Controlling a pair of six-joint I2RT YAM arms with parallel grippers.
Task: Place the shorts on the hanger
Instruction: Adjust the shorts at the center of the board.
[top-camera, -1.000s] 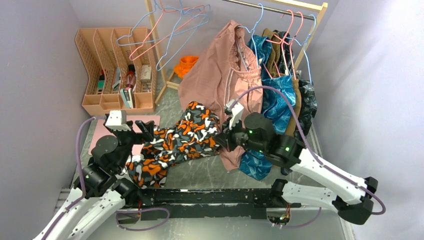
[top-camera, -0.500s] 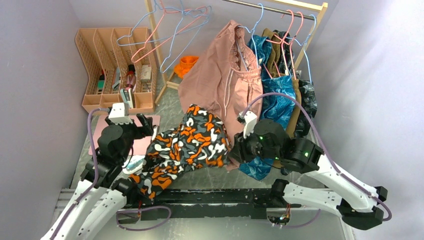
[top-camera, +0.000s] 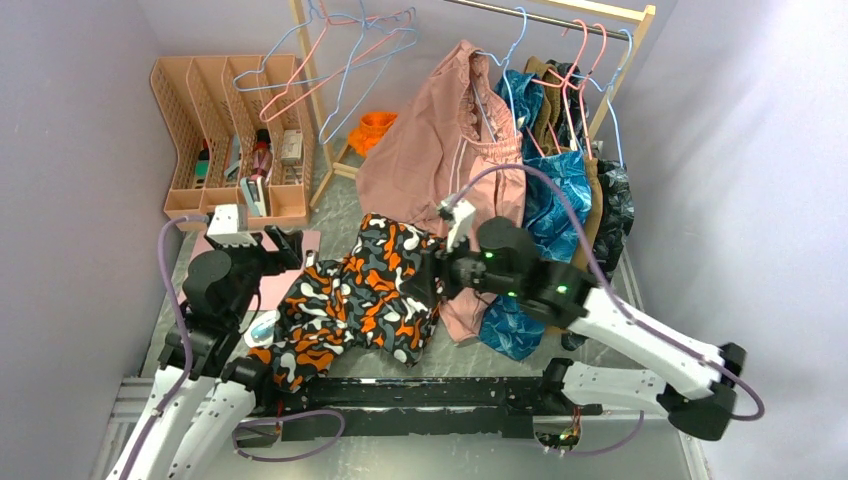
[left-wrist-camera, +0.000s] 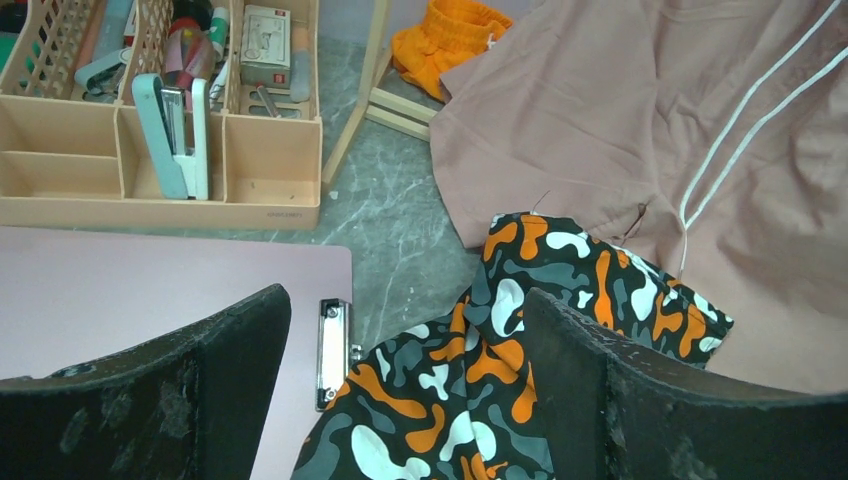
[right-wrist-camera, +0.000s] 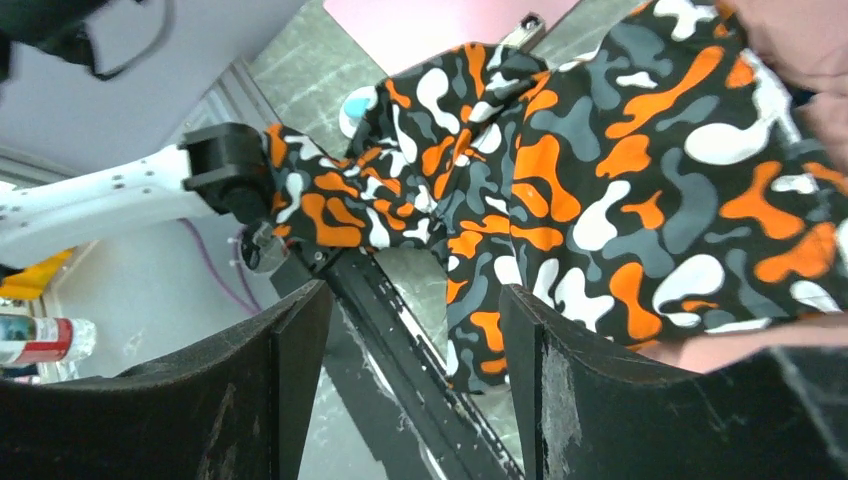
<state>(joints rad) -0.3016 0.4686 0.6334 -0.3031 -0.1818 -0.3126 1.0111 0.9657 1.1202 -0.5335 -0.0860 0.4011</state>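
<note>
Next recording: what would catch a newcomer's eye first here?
The orange, black and white camouflage shorts sprawl on the table between the arms, with the left gripper and right gripper open near them. Behind, a dusty-pink garment hangs from the rack.

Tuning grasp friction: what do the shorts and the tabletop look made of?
Shorts: thin, soft fabric, matte; it folds and drapes loosely. Fibre unclear.
Tabletop: grey marble look with white veins, smooth; stone or printed laminate, cannot tell which.

The shorts (top-camera: 372, 292) are blotched orange, black, white and grey.
</note>
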